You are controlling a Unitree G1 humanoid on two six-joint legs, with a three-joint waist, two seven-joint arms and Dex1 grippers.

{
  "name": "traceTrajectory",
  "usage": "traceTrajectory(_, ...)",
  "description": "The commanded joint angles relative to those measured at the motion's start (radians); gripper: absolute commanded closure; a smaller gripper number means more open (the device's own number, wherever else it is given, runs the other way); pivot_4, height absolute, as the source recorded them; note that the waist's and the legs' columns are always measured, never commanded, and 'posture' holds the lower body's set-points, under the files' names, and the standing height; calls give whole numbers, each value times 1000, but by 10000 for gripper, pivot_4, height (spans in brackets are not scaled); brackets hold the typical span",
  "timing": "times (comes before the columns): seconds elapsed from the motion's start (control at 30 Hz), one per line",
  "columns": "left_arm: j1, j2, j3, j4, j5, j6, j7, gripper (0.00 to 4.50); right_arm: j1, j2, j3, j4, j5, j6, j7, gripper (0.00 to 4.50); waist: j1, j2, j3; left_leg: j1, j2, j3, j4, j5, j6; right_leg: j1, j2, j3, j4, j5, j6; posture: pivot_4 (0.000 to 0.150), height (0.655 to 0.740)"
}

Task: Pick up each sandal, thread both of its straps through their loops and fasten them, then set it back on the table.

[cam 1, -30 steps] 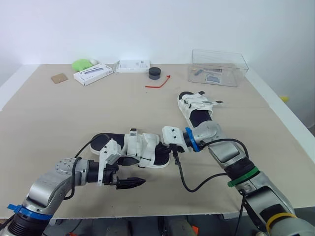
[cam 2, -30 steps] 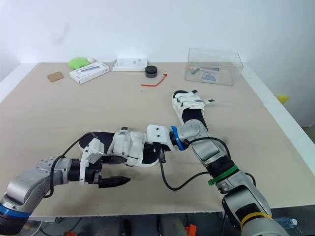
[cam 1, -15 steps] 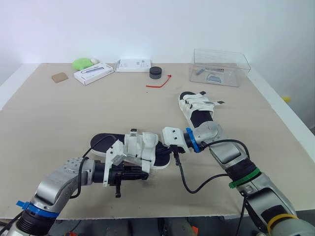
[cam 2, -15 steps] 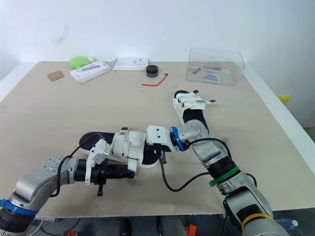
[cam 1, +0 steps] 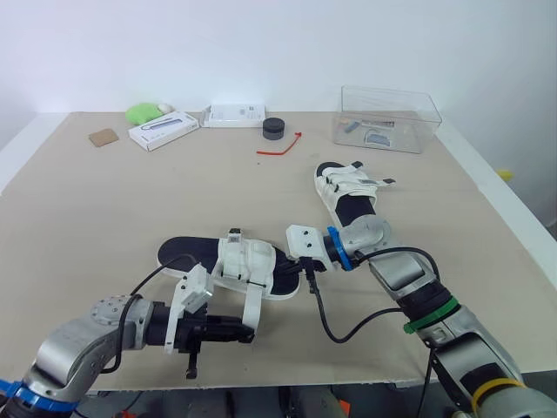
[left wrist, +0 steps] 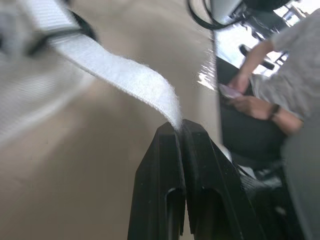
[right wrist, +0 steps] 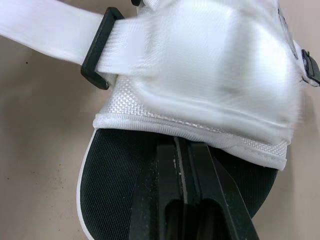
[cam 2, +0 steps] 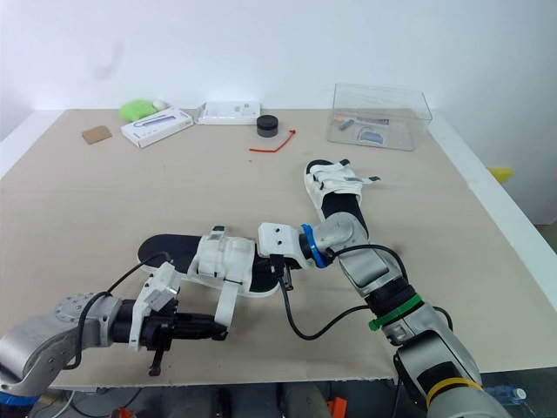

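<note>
The near black-soled, white-strapped sandal [cam 1: 231, 261] is clamped on the tabletop [cam 1: 130, 200] by the right gripper [right wrist: 182, 145]. Its white strap [left wrist: 115, 72], pinched by the left gripper [left wrist: 181, 131], seems threaded but unfastened. The far sandal [cam 1: 348, 187] looks fastened.

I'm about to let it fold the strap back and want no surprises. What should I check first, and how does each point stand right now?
1. Strap tip pinched in the left hand: ok, it ends between the shut fingers.
2. Strap through the black loop: ok, the right wrist view shows it passing through.
3. Right hand steadying the near sandal: ok, its shut fingers lie on the footbed.
4. Strap fastened: not ok, it stretches free from the sandal to the left hand.
5. This sandal's other strap: cannot tell.
6. Far sandal out of the way: ok, it lies apart on the table.
</note>
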Motion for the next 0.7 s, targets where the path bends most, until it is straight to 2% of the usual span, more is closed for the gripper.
traceTrajectory(0.03,34,15,21,-69,-33,-4,6,44462,35,-14,48,43,-52,33,8,45000,0,0,0,0,0,0,0,0,0,0,0,0,0,0,-1,1500,7400)
traceTrajectory(0.23,30,20,20,-86,-16,-25,32,44462,33,-11,49,49,-52,30,11,45000,0,0,0,0,0,0,-1,0,0,0,0,0,0,-1,-2,1500,7400)
traceTrajectory(0.33,43,78,15,-99,70,-92,6,44462,29,-11,50,54,-53,26,13,45000,0,0,0,1,0,0,-1,0,0,0,0,0,0,-1,-2,1500,7400)
traceTrajectory(0.47,81,154,17,-102,196,-281,-71,32724,22,-11,51,64,-54,21,18,45000,0,1,0,2,0,1,-3,0,0,0,0,0,0,-2,-4,1500,7400)
traceTrajectory(0.67,28,173,46,-12,428,-753,-145,3764,16,-9,52,72,-54,14,28,45000,1,1,0,2,0,1,-3,0,0,0,-1,0,0,-3,-5,1500,7400)
traceTrajectory(0.7,6,162,48,18,462,-842,-146,3764,15,-10,52,74,-54,13,29,45000,2,1,0,2,0,1,-3,0,0,0,-1,0,0,-3,-5,1500,7400)
